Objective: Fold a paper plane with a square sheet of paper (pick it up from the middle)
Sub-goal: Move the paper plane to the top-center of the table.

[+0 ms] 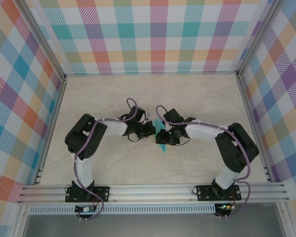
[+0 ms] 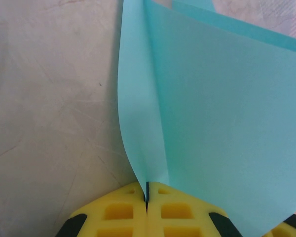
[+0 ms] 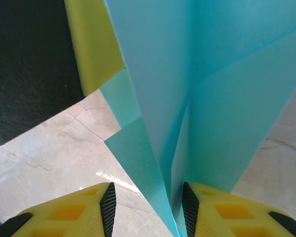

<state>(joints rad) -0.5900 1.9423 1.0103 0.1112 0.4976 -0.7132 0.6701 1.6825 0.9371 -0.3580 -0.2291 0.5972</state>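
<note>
Hanging between the two wrists over the middle of the table (image 1: 197, 98), the plane (image 2: 212, 123) is seen as thin, matte turquoise paper. It is plain and is folded into flat triangular panels, with sharp creases that run down to a narrow point.

The left gripper (image 2: 146, 190) is closed on it: the yellow, waffle-moulded fingers are pressed together, and the folded edge of the paper is caught in the seam between them.

The right gripper (image 3: 148, 193) is shown with its jaws apart. The lower edge of the paper is passed between them and is laid against the black ribbed pad (image 3: 189, 207) on the right of that view, while a strip of table is visible before the other pad.

The table is finished in a pale, marble-like pattern with fine veins. It is enclosed by walls (image 1: 158, 34) printed in pastel plaid and framed with aluminium rails.
</note>
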